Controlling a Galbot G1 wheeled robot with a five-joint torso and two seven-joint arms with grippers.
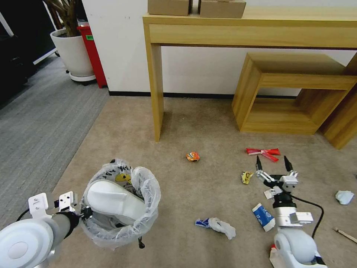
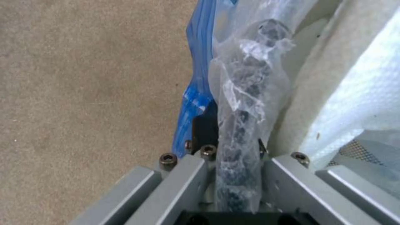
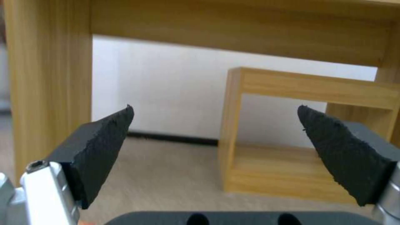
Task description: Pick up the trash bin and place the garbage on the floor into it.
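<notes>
Head view, lower left of the frame: the left gripper (image 1: 82, 213) is pinched on the bag-wrapped rim of the trash bin (image 1: 121, 203), a small round bin whose crinkly translucent liner puffs over its edge. A smooth white slipper (image 1: 113, 201) already lies across its mouth.

At lower right, the right gripper (image 1: 272, 163) hangs above the floor (image 1: 178, 123), its two black wedge-shaped fingers spread wide and holding nothing.

The garbage sits on the short-pile tan carpet around that arm: a blue-and-white carton (image 1: 263, 216) beside it, crumpled white paper (image 1: 221, 226) at bottom centre, a small yellow packet (image 1: 246, 177), a flat red wrapper (image 1: 264, 152) just beyond the fingertips, and an orange packet (image 1: 192, 156) mid-frame.

Farther up stands a light wooden desk (image 1: 260, 33).

Collecting seems part done; the next move likely calls for lowering the spread fingers onto one thin, flat piece.
</notes>
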